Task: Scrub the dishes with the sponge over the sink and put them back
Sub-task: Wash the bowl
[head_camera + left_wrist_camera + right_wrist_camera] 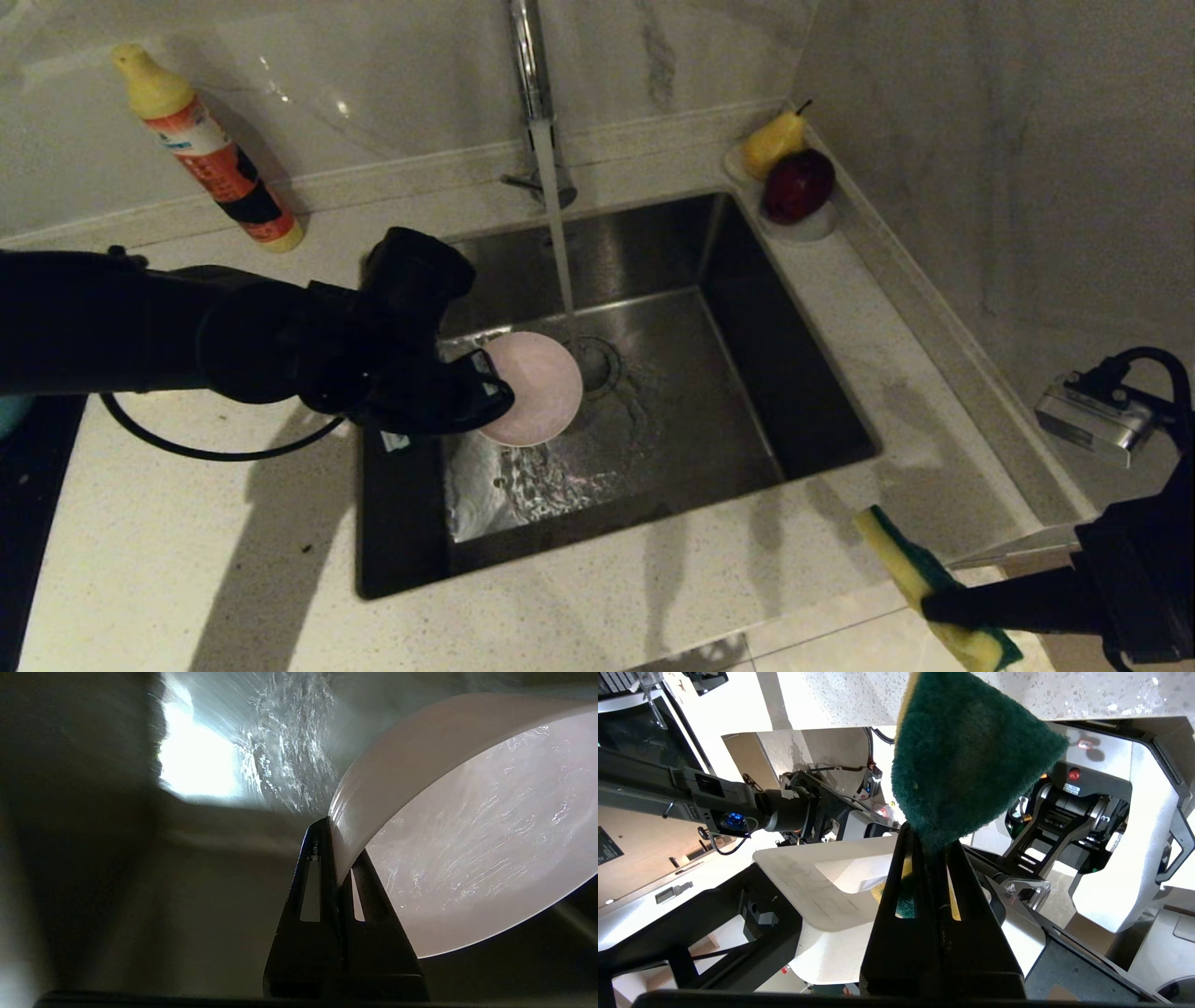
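My left hand (338,858) pinches the wet, slippery pink bowl (532,387) by its rim; my right hand (927,858) clamps the soft sponge (966,765).

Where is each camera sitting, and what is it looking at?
Head view: up on the robot's head, looking down at the sink and running tap; both arms show.
Left wrist view: behind the left pincer, which grips the pink bowl by its rim over wet steel.
Right wrist view: behind the right pincer, which pinches the sponge; the robot's body shows behind.
Shared: head view also shows the bowl and sponge.
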Robot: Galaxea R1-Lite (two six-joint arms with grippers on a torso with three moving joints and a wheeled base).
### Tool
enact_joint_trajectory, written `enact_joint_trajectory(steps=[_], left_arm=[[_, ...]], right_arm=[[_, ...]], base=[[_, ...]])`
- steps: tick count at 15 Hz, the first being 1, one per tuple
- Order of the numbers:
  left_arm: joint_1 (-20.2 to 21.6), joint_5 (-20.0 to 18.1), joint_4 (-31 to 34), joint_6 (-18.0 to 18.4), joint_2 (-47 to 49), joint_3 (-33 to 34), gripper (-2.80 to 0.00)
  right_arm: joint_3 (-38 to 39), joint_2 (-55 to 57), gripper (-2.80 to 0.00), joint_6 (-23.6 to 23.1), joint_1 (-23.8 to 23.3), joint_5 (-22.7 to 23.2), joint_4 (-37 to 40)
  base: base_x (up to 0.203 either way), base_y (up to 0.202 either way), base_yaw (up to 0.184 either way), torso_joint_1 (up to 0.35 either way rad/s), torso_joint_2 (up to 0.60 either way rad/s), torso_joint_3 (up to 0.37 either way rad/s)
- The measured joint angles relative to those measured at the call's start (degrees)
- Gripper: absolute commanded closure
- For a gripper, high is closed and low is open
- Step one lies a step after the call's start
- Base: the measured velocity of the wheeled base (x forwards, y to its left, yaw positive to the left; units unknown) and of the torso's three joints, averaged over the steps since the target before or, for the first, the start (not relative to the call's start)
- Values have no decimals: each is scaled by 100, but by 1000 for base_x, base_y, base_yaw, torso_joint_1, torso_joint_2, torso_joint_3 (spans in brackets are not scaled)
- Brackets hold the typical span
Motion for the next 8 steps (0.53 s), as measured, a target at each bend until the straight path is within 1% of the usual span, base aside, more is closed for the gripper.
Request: enact_joint_trajectory(steps=[1,2,3,4,5,7,8], left_arm=[[5,442,-156,245,-140,147,0],[11,781,-407,506,-302,281,0],[20,985,-720,807,-480,441,0],[30,1122,-1085,1189,-655,610,0],[41,1316,-1508,1613,-800,761,0],[91,1825,-2325,2444,-967,1010,0],[121,2004,-2771,2840,-1026,1148,0]], right_arm=[[5,7,0,-2,0,0,0],[8,16,0,3,0,0,-4],[14,25,0,3,0,4,-3],[16,32,0,4,2,6,-4],[16,29,0,10,2,2,0],[-1,6,0,11,2,-16,9],[-11,-3,0,8,2,-28,11]], base=[[0,0,0,0,0,0],[0,0,0,0,0,0],[0,0,0,0,0,0],[0,0,0,0,0,0],[0,0,0,0,0,0],[0,0,0,0,0,0],[0,0,0,0,0,0]])
